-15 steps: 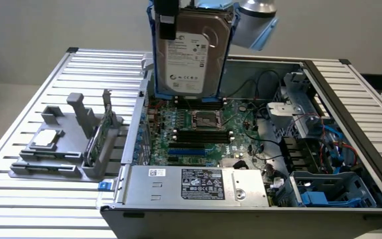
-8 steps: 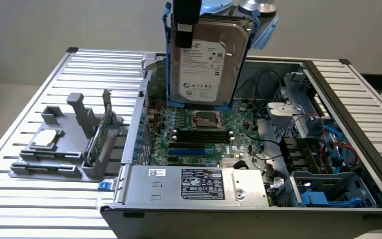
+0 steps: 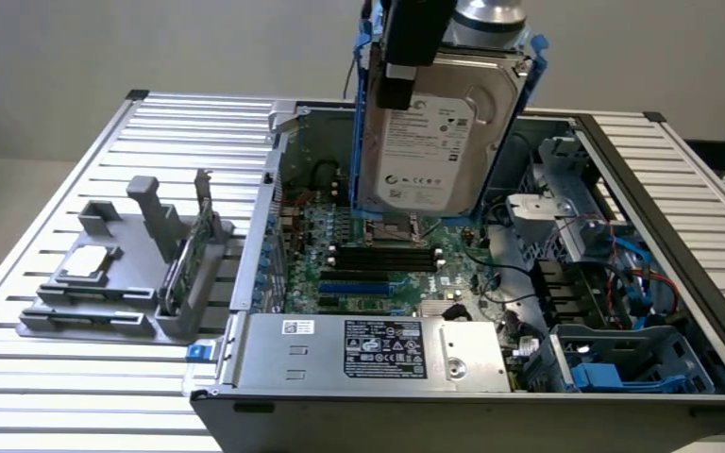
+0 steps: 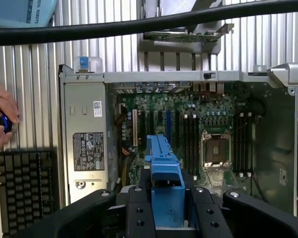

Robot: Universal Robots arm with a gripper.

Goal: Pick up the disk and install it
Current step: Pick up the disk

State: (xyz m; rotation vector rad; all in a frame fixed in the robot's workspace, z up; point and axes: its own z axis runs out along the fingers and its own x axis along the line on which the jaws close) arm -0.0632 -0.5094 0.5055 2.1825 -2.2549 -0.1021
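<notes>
Above the open grey metal computer case (image 3: 463,404), hanging upright over its green motherboard (image 3: 457,274): rectangular silver-grey hard disk with white label and blue rails (image 3: 438,132), clamped in the black gripper (image 4: 170,193). Risk of a drop onto the board from a loosened hold.

Clear air between disk (image 3: 432,132) and motherboard (image 3: 376,257); power supply (image 3: 376,349), drive cage (image 3: 627,363), cables (image 3: 640,276) along the case (image 3: 463,404) edges.
</notes>
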